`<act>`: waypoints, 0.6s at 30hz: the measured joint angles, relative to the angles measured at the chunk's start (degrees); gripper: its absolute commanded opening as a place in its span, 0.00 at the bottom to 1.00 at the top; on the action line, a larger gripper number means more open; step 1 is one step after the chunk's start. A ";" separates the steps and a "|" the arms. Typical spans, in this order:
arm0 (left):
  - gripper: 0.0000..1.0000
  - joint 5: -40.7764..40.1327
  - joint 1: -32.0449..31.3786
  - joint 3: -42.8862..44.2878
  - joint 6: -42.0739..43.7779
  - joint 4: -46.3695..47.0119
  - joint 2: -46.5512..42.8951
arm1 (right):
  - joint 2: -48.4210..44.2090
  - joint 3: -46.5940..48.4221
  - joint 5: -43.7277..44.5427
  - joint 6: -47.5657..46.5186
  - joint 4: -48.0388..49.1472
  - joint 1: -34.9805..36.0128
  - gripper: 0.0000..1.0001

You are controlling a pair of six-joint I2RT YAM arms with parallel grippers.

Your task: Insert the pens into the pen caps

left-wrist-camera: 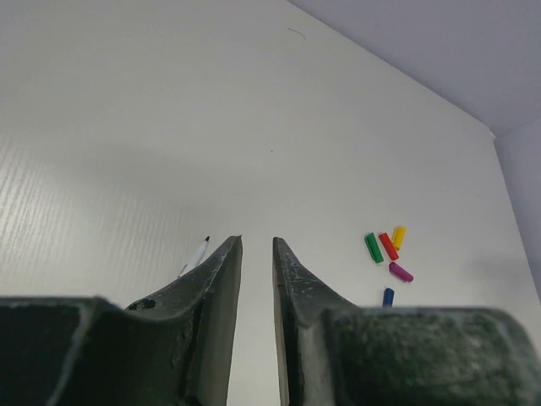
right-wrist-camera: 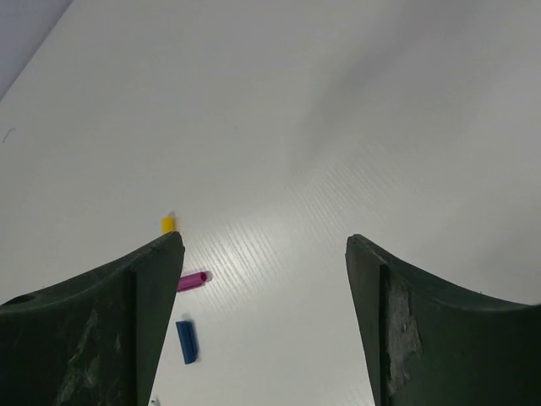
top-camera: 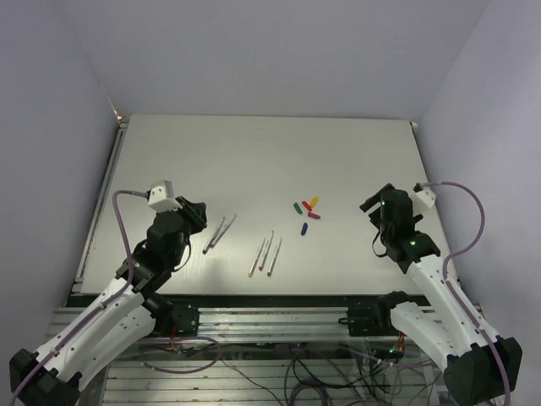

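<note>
Pens (top-camera: 262, 255) — well apart from caps (top-camera: 306, 205)

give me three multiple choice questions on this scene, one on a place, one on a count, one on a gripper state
1. In the top view, where do the pen caps lie relative to the pens?
A) left of all of them
B) right of them, toward the right gripper
C) on top of them

2. How many pen caps are there?
A) five
B) three
C) seven

3. The right gripper is:
A) shut on a pen
B) shut on a cap
C) open and empty

Answers:
1 B, the cluster sits between the pens and the right gripper.
2 A, five differently coloured caps show in the cluster.
3 C, its wrist view shows wide jaws with nothing between.
</note>
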 measured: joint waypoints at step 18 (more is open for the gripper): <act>0.19 0.04 0.00 -0.61 2.40 0.07 0.48 | -6.84 -3.76 0.57 -6.86 4.37 0.00 0.67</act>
